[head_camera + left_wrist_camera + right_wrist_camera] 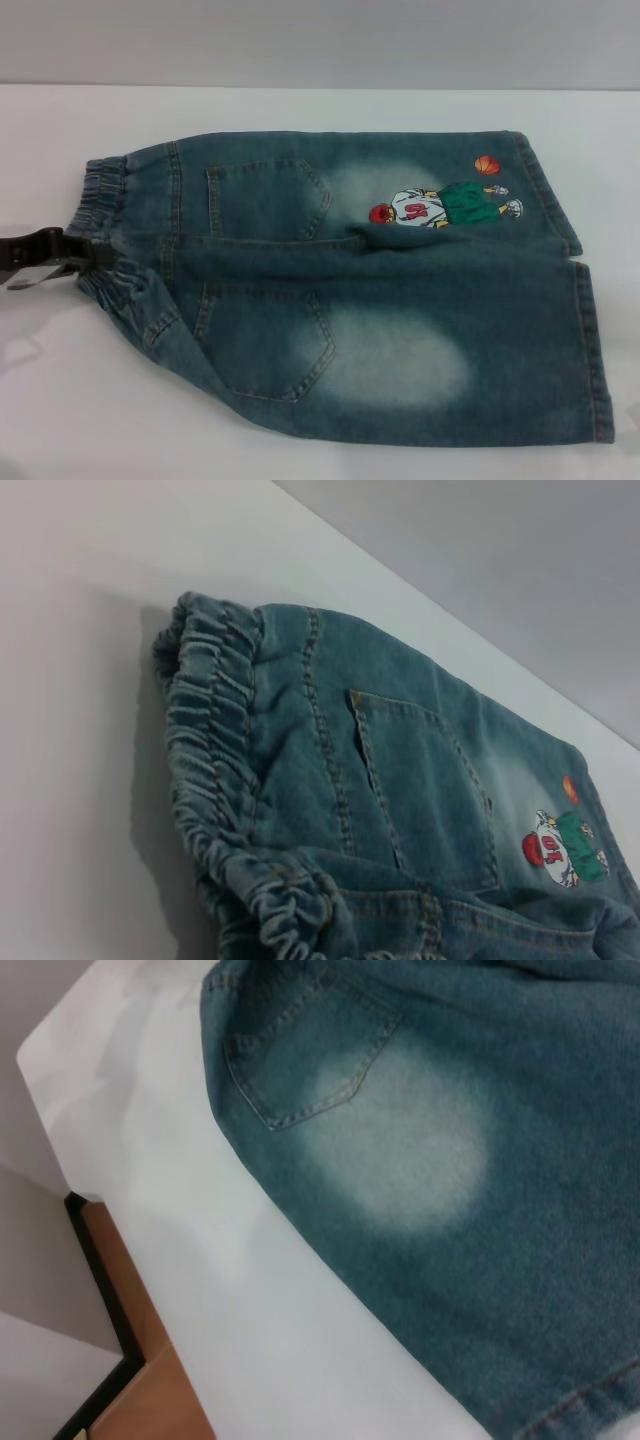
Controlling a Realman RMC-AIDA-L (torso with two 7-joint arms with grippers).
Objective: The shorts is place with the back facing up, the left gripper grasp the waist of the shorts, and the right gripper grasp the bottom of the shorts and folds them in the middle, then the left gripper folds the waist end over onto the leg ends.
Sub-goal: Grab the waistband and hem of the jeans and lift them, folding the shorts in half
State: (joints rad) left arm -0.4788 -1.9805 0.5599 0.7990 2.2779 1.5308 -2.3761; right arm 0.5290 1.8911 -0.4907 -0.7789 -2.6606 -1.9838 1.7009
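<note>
**Currently: Left Gripper at Waistband, Shorts Flat on Table**

The shorts (370, 290) lie spread on the white table (60, 400), back pockets up. The waist (105, 225) points toward the robot's left, the leg ends (585, 330) toward its right. The cartoon print (440, 205) sits on the far leg. The left gripper (70, 250) meets the waist at mid-band, its fingers pinching the gathered elastic. The right gripper is out of sight; its state cannot be told.

- The shorts (400, 300) are made of blue denim cloth, matt, with faded pale patches and raised stitching.
- The waist (215, 770) is puckered into gathered ridges.
- The counter (100, 420) is seen as smooth, white and faintly glossy.
</note>
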